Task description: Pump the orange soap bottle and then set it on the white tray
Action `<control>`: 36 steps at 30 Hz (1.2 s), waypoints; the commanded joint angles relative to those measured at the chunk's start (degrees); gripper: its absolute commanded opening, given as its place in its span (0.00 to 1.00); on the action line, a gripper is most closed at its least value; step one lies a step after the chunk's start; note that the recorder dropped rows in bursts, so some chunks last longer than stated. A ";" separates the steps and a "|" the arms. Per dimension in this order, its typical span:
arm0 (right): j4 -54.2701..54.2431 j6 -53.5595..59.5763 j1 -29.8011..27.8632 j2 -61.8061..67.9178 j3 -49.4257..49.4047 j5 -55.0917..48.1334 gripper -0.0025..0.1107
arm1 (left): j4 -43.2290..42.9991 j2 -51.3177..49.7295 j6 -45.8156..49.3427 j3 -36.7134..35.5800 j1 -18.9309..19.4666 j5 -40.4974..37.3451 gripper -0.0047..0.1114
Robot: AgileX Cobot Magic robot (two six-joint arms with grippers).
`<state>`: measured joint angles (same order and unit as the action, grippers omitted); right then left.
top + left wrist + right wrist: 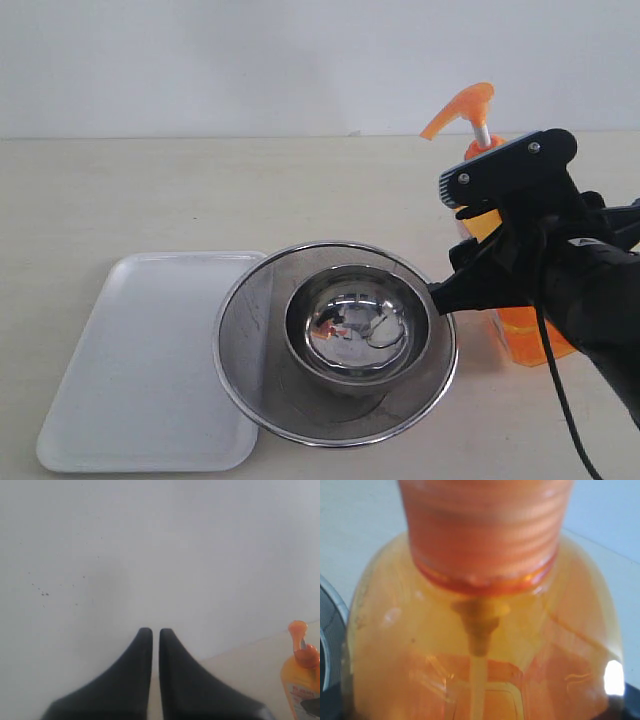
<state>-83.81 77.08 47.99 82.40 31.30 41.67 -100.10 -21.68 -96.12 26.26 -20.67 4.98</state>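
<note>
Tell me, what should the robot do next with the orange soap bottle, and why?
Probably press down the pump head of the orange soap bottle with the left pincer: the right pincer already grips the body, the pump head stands raised, and the left pincer is shut, away from it.

Strainer [255,330] between tray [140,370] and bottle [515,330]

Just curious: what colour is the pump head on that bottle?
Orange. The pump head shows best in the exterior view.

At the matt black right pincer [452,240], the orange soap bottle [515,335] is gleaming as glossy translucent plastic, and beside that pincer the strainer [255,345] and bowl [310,345] are shining as polished steel.
</note>
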 commanded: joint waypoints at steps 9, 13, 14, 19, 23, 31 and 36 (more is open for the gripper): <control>0.65 -0.15 -0.04 -0.47 0.33 0.11 0.02 | 0.16 5.59 -0.27 5.78 0.06 -6.14 0.08; 0.65 -0.15 -0.04 -0.47 0.33 0.11 0.02 | 0.16 5.59 1.54 8.61 0.06 -6.14 0.08; 0.65 -0.15 -0.04 -0.47 0.33 0.11 0.02 | 0.16 5.59 2.08 9.13 0.06 -6.14 0.08; 0.65 -0.15 -0.04 -0.47 0.33 0.11 0.02 | 0.16 5.59 5.57 11.87 0.06 -6.88 0.08; 0.65 -0.15 -0.04 -0.47 0.33 0.11 0.02 | 0.16 5.59 11.15 14.20 0.06 -8.78 0.08; 0.65 -0.15 -0.04 -0.47 0.33 0.11 0.02 | 0.16 7.37 17.79 15.17 0.06 -14.00 0.08; 0.65 -0.15 -0.04 -0.47 0.33 0.11 0.02 | 0.16 10.03 17.79 15.17 0.06 -14.02 0.08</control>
<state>-83.72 77.08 47.99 82.40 31.30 41.67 -100.10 -12.68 -78.53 41.11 -20.67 -8.52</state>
